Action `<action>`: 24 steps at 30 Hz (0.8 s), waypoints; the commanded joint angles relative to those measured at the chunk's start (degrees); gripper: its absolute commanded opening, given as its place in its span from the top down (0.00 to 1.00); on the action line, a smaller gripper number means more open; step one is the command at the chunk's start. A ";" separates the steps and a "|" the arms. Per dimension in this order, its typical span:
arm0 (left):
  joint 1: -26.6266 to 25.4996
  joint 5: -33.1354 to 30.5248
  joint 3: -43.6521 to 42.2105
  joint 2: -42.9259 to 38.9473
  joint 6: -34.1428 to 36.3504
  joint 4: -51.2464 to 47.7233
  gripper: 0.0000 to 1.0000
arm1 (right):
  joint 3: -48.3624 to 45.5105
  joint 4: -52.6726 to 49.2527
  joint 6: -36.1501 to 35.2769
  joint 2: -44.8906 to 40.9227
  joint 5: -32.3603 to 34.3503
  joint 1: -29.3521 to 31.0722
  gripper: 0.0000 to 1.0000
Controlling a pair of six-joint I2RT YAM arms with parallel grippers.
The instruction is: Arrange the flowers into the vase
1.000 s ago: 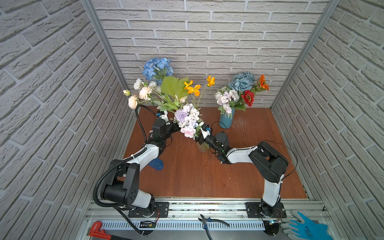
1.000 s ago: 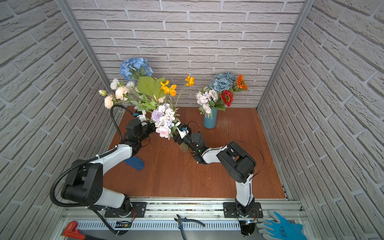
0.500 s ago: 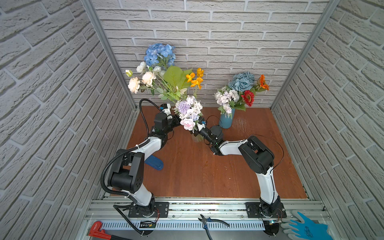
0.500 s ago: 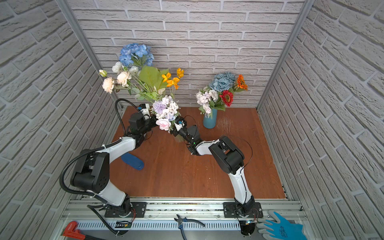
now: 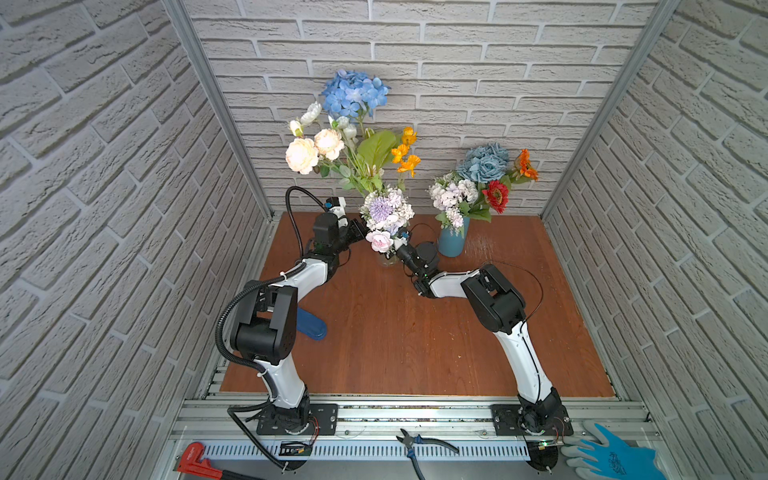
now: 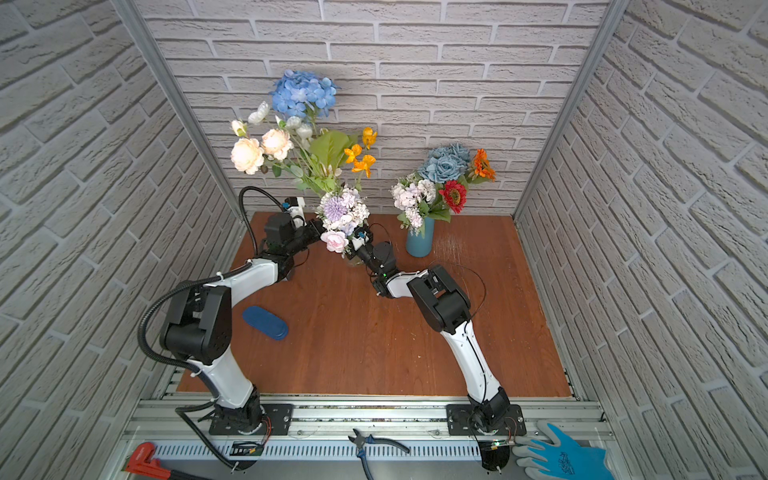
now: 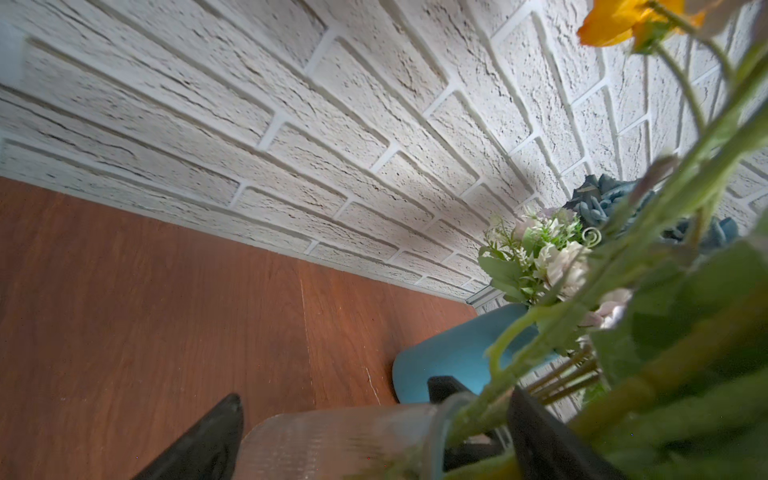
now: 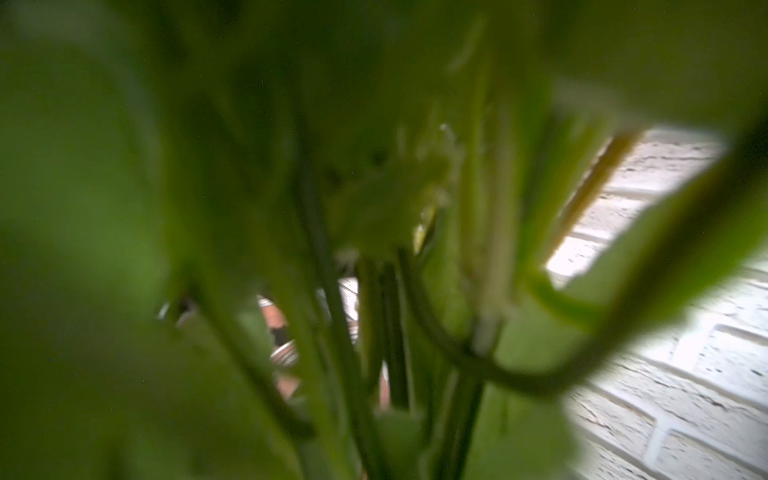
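The flowers (image 5: 353, 158) (image 6: 299, 153), a tall bunch of blue, cream, orange and lilac blooms, stand with their stems in a small clear glass vase (image 5: 388, 261) (image 6: 353, 261) near the back of the wooden table. My left gripper (image 5: 360, 232) (image 7: 376, 399) is open, and its dark fingers (image 7: 208, 440) straddle the vase (image 7: 332, 440) without pinching it. My right gripper (image 5: 401, 245) (image 6: 358, 245) sits under the blooms at the vase mouth, closed round the green stems (image 8: 374, 332), which fill its wrist view and hide its jaws.
A blue vase (image 5: 453, 241) (image 7: 449, 357) with a second bouquet (image 5: 482, 178) stands just right of the clear one, near the back wall. A blue oval object (image 5: 309, 324) lies by the left arm. Pliers (image 5: 419, 442), a red wrench (image 5: 195, 457) and a blue glove (image 5: 611, 455) lie on the front rail.
Both arms, the bunch and the clear vase have shifted toward the back wall. The bunch now stands more upright. Neither gripper's opening has changed.
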 commanded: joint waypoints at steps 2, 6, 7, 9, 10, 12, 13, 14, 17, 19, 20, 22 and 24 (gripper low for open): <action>-0.56 3.95 3.79 1.88 1.75 1.72 0.02 | 4.48 9.82 0.78 -0.40 -0.85 -0.21 0.94; -0.68 4.19 5.67 3.58 1.66 1.40 0.02 | 5.91 9.79 1.69 1.05 -0.10 -1.40 0.94; -0.76 4.23 6.07 3.98 1.57 1.31 0.02 | 6.21 9.76 1.75 1.38 -0.10 -1.64 0.94; -0.78 4.31 6.87 4.70 1.47 1.10 0.02 | 6.38 9.75 2.03 1.74 -0.23 -1.97 0.94; -0.79 4.47 7.20 5.12 1.40 1.09 0.02 | 6.38 9.75 2.02 1.94 -0.40 -1.99 0.94; -0.99 4.47 7.65 5.53 1.31 1.09 0.02 | 6.25 9.76 2.20 2.35 -0.45 -2.13 0.91; -1.04 4.47 7.79 5.71 1.31 1.09 0.02 | 5.99 9.75 2.36 2.57 -0.38 -2.20 0.88; -1.10 4.42 7.89 5.89 1.24 1.09 0.02 | 5.73 9.78 2.30 2.71 -0.24 -2.26 0.85; -1.31 4.45 7.97 6.15 1.22 1.01 0.02 | 4.52 9.83 1.80 2.75 -0.01 -2.21 0.80; -1.32 4.43 8.02 6.32 1.22 0.78 0.02 | 3.55 9.84 1.42 2.44 -0.10 -2.21 0.74; -1.40 4.49 7.98 6.37 1.31 0.74 0.02 | 3.03 9.84 1.23 2.36 -0.01 -2.21 0.69; -1.51 4.39 8.09 6.45 1.38 0.64 0.02 | 2.30 9.84 1.06 2.14 0.12 -2.21 0.60; -1.49 4.19 8.07 6.51 1.29 0.67 0.02 | 1.66 9.85 1.01 1.84 0.08 -2.21 0.52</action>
